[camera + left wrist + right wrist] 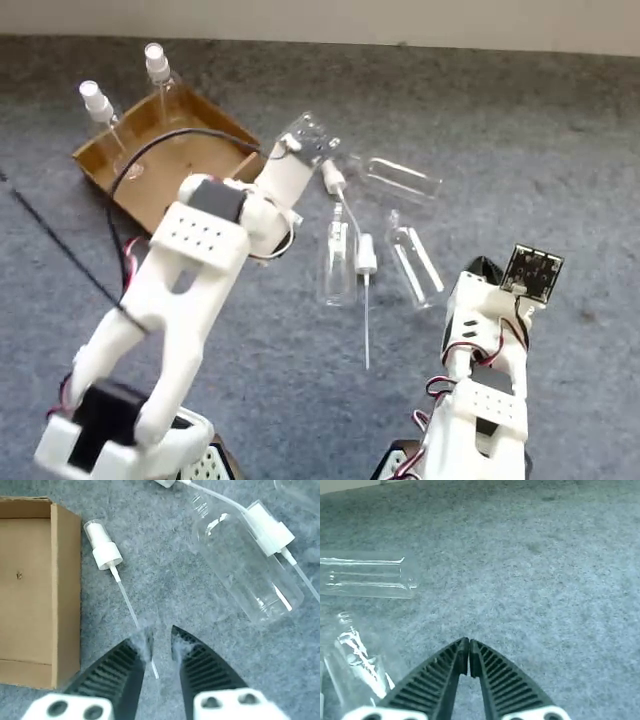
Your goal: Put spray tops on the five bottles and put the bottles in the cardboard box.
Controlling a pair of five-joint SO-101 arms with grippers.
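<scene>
Plainly, we see the left gripper [159, 636] released, its black jaws parted, with the thin dip tube of a loose spray top [102, 551] lying between them on the grey carpet [560, 150]; whether either jaw touches the tube we cannot tell. The cardboard box [150, 195] sits at the upper left of the high view (two capped bottles [165, 95] stand upright inside it). Near the centre of that frame an open bottle [337, 262] lies on its side, a second spray top [366, 255] just beside it with its tube pointing down the frame; two more open bottles [415, 265] lie right of centre, one above the other. The right gripper [469, 652] is clenched on nothing, tips meeting over bare carpet, its arm at the lower right.
</scene>
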